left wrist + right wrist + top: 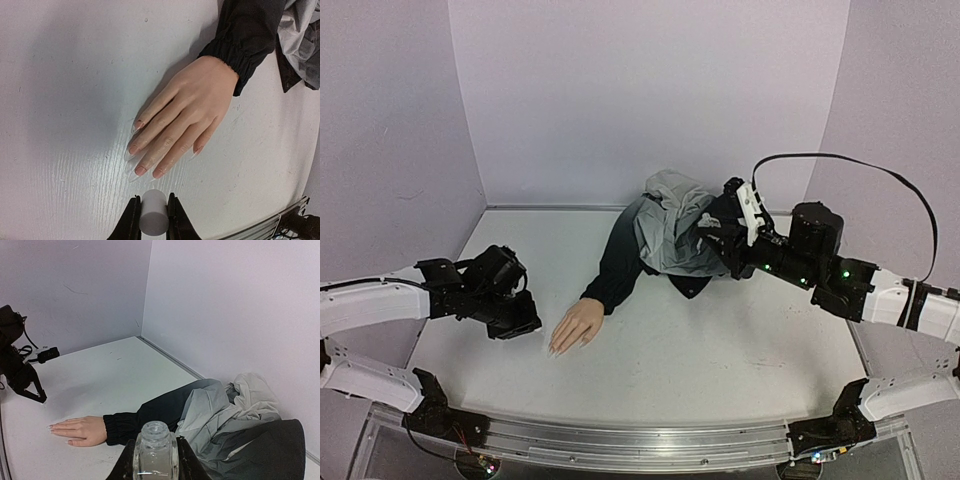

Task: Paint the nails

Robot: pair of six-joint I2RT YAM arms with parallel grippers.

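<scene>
Nearest to us, a metal rail runs along the front edge of the white bench, with both arm bases bolted to it.

From the left wrist, we see the left end effector pinching a white cylindrical cap between its two dark fingers. The cap's rounded end points toward the mannequin hand. It sits near the fingertips but apart from them.

The mannequin hand lies palm down and flat on the bench, left of centre, with its fingers stretched toward the near left. The nails are at those fingertips: long and glossy, pinkish at the base and clear toward the pointed tips. They rest on or just above the bench surface; we cannot tell which. In the overhead view, the left end effector sits just to the left of the fingertips.

Behind the wrist, a dark sleeve with a gathered cuff runs back and to the right into a crumpled grey and black jacket near the back wall.

From the right wrist, we see the right end effector pinching a clear glass bottle, upright with its neck open. It is held by the jacket, well apart from the mannequin hand.

Plain lilac walls close off the back and sides.
</scene>
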